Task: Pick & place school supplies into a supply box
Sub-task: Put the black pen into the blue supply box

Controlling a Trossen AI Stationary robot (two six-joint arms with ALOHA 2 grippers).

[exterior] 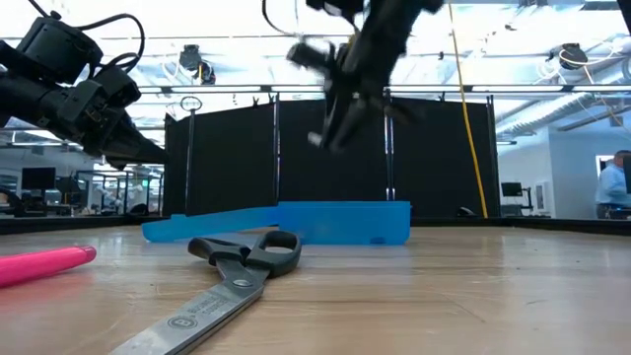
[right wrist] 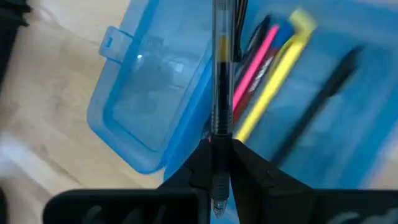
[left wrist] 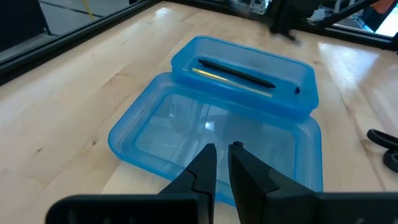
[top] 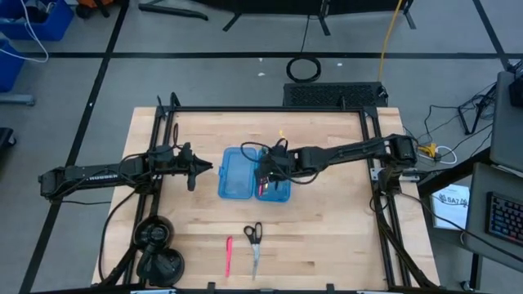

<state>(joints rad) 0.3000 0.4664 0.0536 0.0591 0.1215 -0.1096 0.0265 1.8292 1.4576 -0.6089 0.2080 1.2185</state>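
The supply box (top: 237, 175) lies open on the table's middle, a translucent blue case with two halves side by side, also seen in the low view (exterior: 296, 222). Its right half (right wrist: 348, 93) holds a pink pen (right wrist: 255, 62), a yellow pen (right wrist: 273, 81) and a black pen (right wrist: 323, 93). My right gripper (right wrist: 219, 155) hovers over the box, shut on a clear-barrelled pen (right wrist: 221, 74). My left gripper (left wrist: 222, 152) waits just left of the box, fingers slightly apart, touching nothing. The scissors (top: 254, 238) and another pink pen (top: 229, 253) lie flat near the table's near edge. My right gripper pinches the clear-barrelled pen between its two fingers on the barrel's lower stretch (right wrist: 221, 134). The pen runs along the fingers, with one short end (right wrist: 216, 205) sticking out behind them. The fingers come from above, and the pen is lifted clear over the box.
The scissors (exterior: 237, 266) and the pink pen (exterior: 44, 264) lie close to the low camera. Two black round things (top: 155, 249) stand at the near left corner. A black frame (top: 270, 109) rims the table. A person (exterior: 616, 182) stands far off in the room.
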